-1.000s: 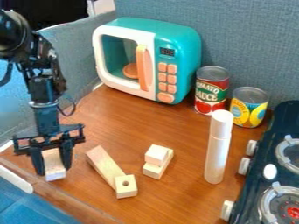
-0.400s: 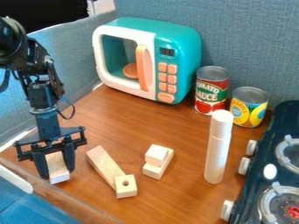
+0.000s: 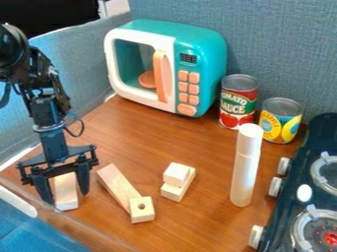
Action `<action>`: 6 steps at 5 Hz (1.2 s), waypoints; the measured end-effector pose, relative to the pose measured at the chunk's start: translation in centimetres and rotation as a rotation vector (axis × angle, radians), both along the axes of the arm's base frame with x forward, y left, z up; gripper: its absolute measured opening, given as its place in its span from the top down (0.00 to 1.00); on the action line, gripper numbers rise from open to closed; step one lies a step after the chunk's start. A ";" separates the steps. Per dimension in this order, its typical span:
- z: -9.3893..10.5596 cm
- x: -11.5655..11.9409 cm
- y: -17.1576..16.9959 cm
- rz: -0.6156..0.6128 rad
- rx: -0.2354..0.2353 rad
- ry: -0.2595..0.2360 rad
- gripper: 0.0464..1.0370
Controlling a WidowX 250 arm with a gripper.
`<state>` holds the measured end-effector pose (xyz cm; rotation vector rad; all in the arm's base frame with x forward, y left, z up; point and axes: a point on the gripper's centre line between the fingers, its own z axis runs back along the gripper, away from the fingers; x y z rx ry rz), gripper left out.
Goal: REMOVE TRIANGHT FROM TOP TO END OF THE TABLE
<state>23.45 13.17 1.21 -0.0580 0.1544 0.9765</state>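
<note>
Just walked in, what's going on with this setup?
The robot arm has its tool down at the left end of the table, fingers open on either side of a pale block. There are small gaps beside the block, so it doesn't look gripped; probably at its end spot. To its right are a long block with a holed block at its near end, and a small block on a longer one.

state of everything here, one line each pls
gripper: open, fingers either side of a block
long block: lying flat
holed block: hole facing up
small block pair: stacked
white tube: upright
red can: upright
yellow can: upright
toy microwave: door shut
</note>
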 end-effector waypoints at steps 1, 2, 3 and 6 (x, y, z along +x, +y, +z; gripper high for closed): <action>0.0 0.1 0.0 -0.011 0.000 -0.006 0.03; 0.5 1.0 -0.8 -0.058 0.017 -0.002 0.04; 3.9 3.4 -2.0 -0.171 0.119 -0.034 0.04; 6.1 9.2 -6.0 -0.722 0.094 -0.093 0.04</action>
